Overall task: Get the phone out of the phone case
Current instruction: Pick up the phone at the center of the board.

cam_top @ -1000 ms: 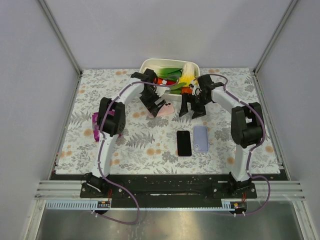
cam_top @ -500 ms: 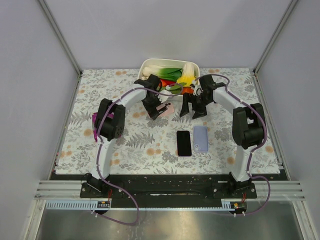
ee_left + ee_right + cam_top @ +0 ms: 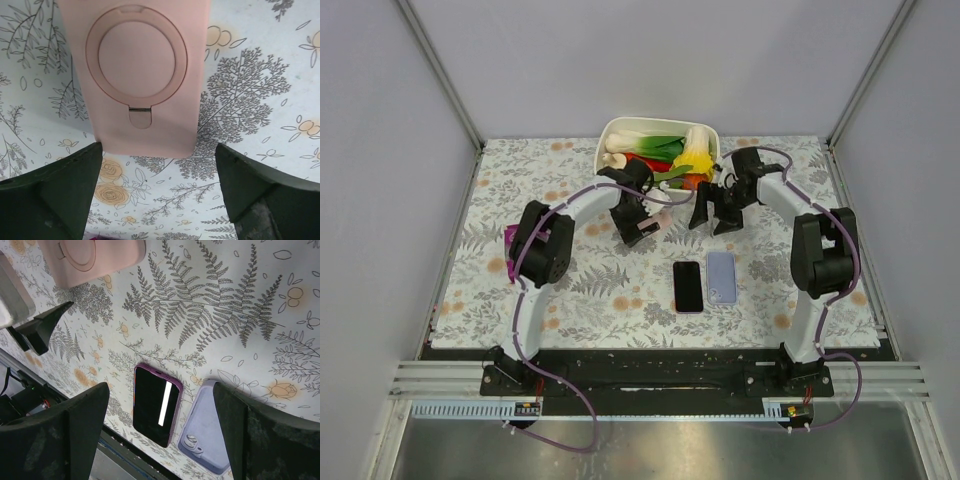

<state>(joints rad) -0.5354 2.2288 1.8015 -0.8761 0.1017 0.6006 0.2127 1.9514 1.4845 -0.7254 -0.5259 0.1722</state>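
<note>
Pink case (image 3: pixel 142 75): upper end cut off by the top edge of the left wrist view; back faces up, so any contents are unseen. From above, almost wholly covered by the left gripper (image 3: pixel 638 230).
Lavender case (image 3: pixel 202 440): one corner behind the right gripper's finger (image 3: pixel 270 440).
Purple item (image 3: pixel 509 243): mostly behind the left arm (image 3: pixel 535 250), possibly a pouch; too little shows.
White bin (image 3: pixel 11 295): blurred sliver at the frame edge.

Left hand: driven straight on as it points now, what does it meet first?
Probably the pink phone case, lying flat on the floral tablecloth, centred ahead of the open left hand; depth is unclear.
</note>
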